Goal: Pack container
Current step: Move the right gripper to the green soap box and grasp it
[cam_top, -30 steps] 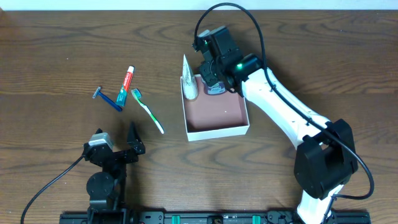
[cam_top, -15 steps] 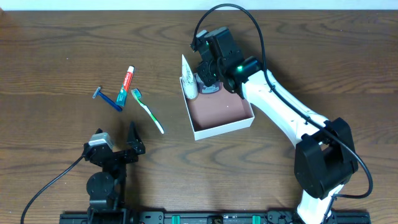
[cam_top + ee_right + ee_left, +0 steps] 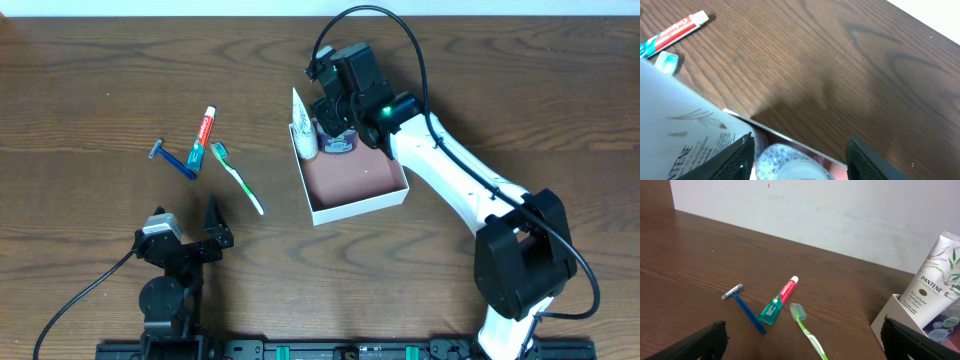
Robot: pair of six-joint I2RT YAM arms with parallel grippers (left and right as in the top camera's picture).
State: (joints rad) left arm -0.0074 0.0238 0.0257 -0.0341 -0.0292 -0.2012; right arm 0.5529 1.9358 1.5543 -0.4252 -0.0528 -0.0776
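Wood, card and plastic, mostly dull with a few shiny spots

The table is dark brown wood with plain grain and a low, satiny sheen. The container has thin white walls (they look like card) and a matt reddish-brown floor. The shampoo tube is smooth white plastic with a soft gloss. The toothpaste tube looks printed and slightly shiny, the toothbrush is opaque green and white plastic, and the razor has a blue plastic handle and a grey head. The right arm wears a glossy white shell.
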